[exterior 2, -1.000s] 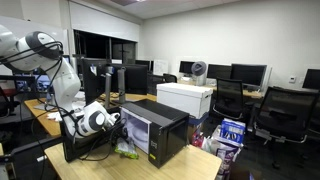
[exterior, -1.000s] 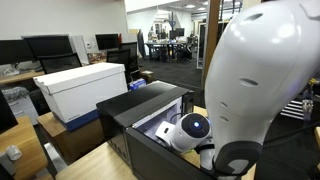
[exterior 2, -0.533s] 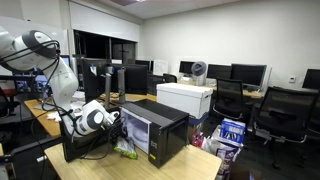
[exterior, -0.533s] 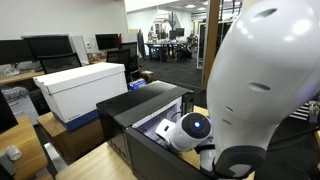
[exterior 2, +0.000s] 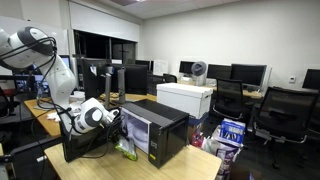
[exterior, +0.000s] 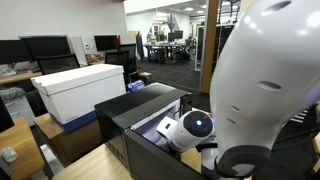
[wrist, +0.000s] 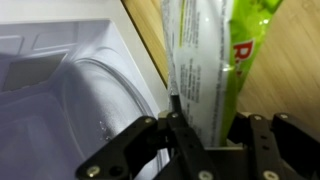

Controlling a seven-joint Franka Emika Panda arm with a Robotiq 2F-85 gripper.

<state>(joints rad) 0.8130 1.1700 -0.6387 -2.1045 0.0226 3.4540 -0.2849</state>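
Observation:
In the wrist view my gripper (wrist: 205,128) is shut on a green and clear snack bag (wrist: 205,55), one black finger on each side of its lower end. The bag extends away from the jaws over the wooden table (wrist: 290,70). To its left lies the white inside of an open black microwave (exterior 2: 155,125) with its glass turntable (wrist: 100,100). In both exterior views my wrist (exterior: 195,126) sits at the microwave's (exterior: 140,108) open front. The bag (exterior 2: 125,150) hangs below the gripper (exterior 2: 116,124), beside the microwave.
A white box (exterior: 80,88) stands behind the microwave, on a brown cardboard box. Dark monitors (exterior 2: 245,72) and office chairs (exterior 2: 275,110) fill the room. My own white arm (exterior: 265,80) blocks much of an exterior view.
My arm's upper link has shifted slightly in the exterior views. The wrist stays at the microwave's opening with the bag below it.

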